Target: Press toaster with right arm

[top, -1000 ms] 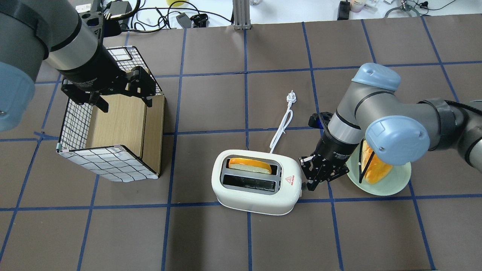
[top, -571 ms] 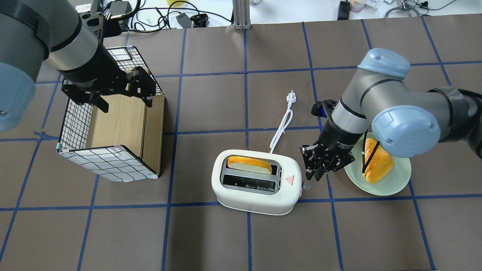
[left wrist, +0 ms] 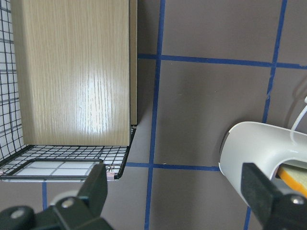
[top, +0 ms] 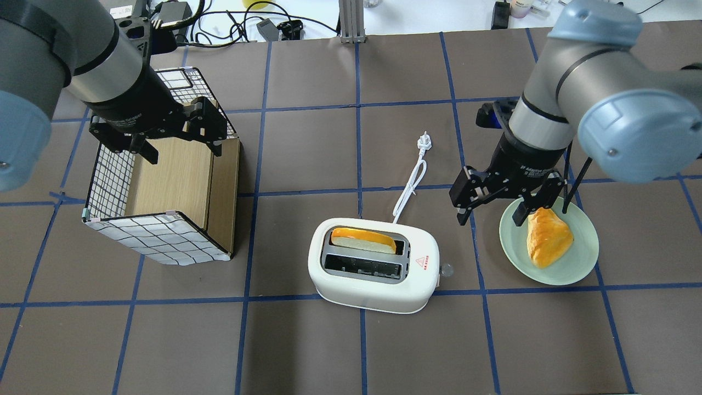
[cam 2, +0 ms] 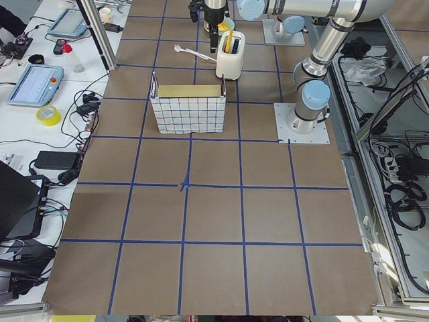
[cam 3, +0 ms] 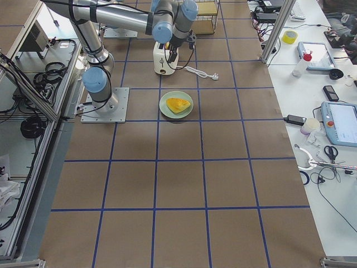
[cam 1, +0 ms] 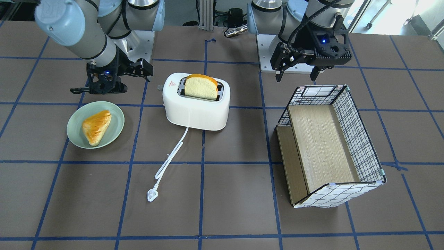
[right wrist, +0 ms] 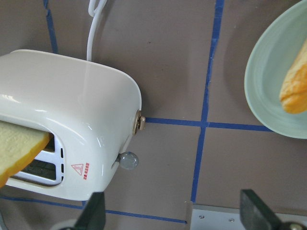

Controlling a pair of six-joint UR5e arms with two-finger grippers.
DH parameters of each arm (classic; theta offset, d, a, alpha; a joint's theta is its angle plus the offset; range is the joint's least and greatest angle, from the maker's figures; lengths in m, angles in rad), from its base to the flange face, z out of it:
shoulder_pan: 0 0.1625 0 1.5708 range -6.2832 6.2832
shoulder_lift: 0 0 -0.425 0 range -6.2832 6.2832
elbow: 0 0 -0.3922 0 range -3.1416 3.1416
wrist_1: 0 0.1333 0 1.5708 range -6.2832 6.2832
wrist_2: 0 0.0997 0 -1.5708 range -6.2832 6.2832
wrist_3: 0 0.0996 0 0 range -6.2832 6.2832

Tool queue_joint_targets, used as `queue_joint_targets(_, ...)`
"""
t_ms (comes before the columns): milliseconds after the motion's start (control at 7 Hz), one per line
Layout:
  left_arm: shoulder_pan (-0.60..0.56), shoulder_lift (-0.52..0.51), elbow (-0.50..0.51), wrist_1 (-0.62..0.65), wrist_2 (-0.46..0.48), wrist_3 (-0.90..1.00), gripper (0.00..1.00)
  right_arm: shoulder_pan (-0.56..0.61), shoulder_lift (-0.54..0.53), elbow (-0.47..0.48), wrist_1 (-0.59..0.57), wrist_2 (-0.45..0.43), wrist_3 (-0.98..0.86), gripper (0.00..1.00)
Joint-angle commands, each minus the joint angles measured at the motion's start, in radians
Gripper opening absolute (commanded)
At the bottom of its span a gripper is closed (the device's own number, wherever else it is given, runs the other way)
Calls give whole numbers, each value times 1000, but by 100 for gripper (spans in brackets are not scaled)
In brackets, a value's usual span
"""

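The white two-slot toaster (top: 373,274) stands mid-table with a bread slice (top: 362,240) upright in its far slot. Its grey lever knob (top: 446,269) sticks out of the end that faces the plate. My right gripper (top: 490,218) is open and empty. It hangs above the table between the toaster and the plate, clear of the knob. The right wrist view shows the toaster (right wrist: 72,115) and the knob (right wrist: 128,160) below, between the spread fingers (right wrist: 93,213). In the front-facing view the right gripper (cam 1: 111,81) is beside the toaster (cam 1: 196,111).
My left gripper (top: 182,149) hangs open over a wire basket with a wooden insert (top: 181,181). A pale green plate (top: 576,266) holds a bread piece (top: 547,236). The toaster's white cord and plug (top: 424,142) lie unplugged beyond the toaster.
My right gripper has left the lever knob, risen and moved back toward the plate, and its fingers have opened. The bread slice still stands high in the slot. The left arm has not moved.
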Motion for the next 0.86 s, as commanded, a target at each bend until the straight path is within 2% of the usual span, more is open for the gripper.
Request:
queue_joint_targets(0,0,0,-1,0,0,0,100,-3,-17,-157,78,-96,0,100)
queue_joint_targets(286,0,0,0,0,0,0,100,-3,-75,-160,63,-97,32,100)
queue_joint_targets(429,0,0,0,0,0,0,100,-3,-76,-160,17,-96,130,100)
queue_joint_targets(714,0,0,-1,0,0,0,100,-3,-74,-160,9,-97,137,100)
